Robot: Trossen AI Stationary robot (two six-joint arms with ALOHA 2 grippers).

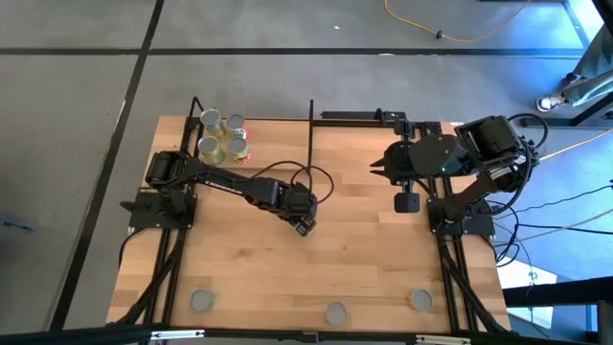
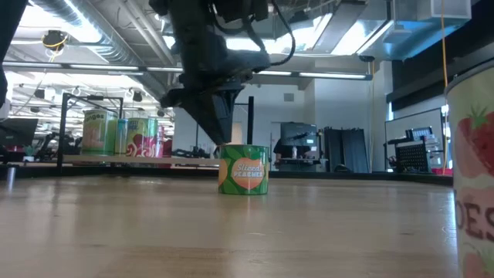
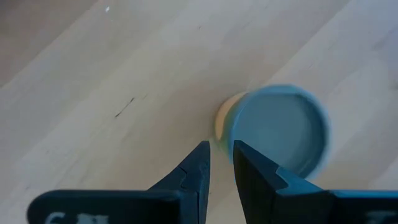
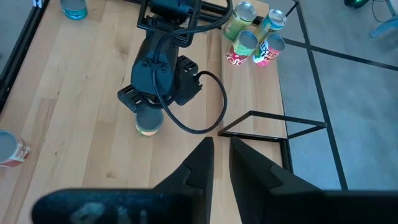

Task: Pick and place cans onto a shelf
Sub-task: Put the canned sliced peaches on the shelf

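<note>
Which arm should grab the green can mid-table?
Left. Its gripper hangs right over the green can, fingers nearly shut beside the lid, so it would need to open first. The right gripper waits farther off, near the shelf.
</note>
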